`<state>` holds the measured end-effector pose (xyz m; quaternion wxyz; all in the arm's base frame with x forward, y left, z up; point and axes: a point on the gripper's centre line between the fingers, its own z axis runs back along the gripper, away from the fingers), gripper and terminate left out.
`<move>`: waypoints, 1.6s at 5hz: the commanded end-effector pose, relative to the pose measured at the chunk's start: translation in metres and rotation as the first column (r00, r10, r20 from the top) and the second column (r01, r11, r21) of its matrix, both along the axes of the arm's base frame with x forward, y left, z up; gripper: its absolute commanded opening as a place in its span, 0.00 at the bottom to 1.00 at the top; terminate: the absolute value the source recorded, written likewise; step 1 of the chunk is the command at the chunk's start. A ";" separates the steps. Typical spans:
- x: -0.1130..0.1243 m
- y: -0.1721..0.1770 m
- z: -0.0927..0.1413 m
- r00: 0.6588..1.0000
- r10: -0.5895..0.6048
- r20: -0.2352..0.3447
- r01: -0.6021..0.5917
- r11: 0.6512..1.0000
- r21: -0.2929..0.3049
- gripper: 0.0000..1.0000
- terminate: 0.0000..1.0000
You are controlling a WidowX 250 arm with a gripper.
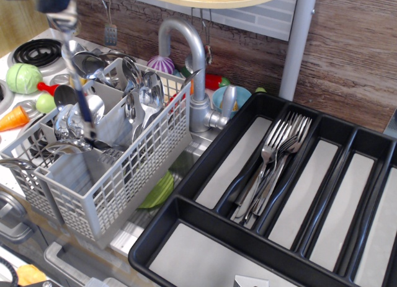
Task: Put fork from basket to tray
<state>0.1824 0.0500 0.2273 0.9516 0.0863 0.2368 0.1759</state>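
Kitchen-style play counter, brown wood-look wall behind, grey faucet (186, 48) at centre back. Grey lattice basket (118, 175) sits left of faucet, packed w/ shiny spoons and ladle-type heads in its rear compartments; front compartment looks empty of cutlery. Hand (62, 20) enters at top-left corner, blurred, dark blue parts visible; can't tell if its jaws are apart or closed. A thin blurred metal shaft w/ blue streak runs down from it into the basket's left-middle area. Spoon (87, 110): broad mirror-like head in basket, left-middle compartment, right by that shaft; contact unclear. Black tray (186, 216) at right, long parallel slots w/ grey liners, well apart from hand. Bundle of tined forks (273, 163) lies in tray's second slot from left. Toy veg (23, 77) and stove coil (34, 50) at far left
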 end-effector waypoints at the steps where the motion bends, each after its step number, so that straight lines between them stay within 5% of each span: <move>1: 0.011 -0.027 -0.011 0.998 0.043 0.056 -0.035 0.991 -0.130 0.00 0.00; 2: 0.020 -0.041 -0.022 0.994 0.083 0.076 -0.065 0.976 -0.209 0.00 0.00; 4: 0.054 -0.071 -0.052 0.992 0.092 0.088 -0.071 0.973 -0.218 0.00 0.00; 5: 0.059 -0.089 -0.065 0.997 0.069 0.040 -0.061 0.984 -0.170 0.00 0.00; 6: 0.067 -0.106 -0.082 0.997 0.056 0.056 -0.050 0.992 -0.113 0.00 0.00; 8: 0.084 -0.110 -0.098 0.996 0.080 0.045 -0.074 0.989 -0.128 0.00 0.00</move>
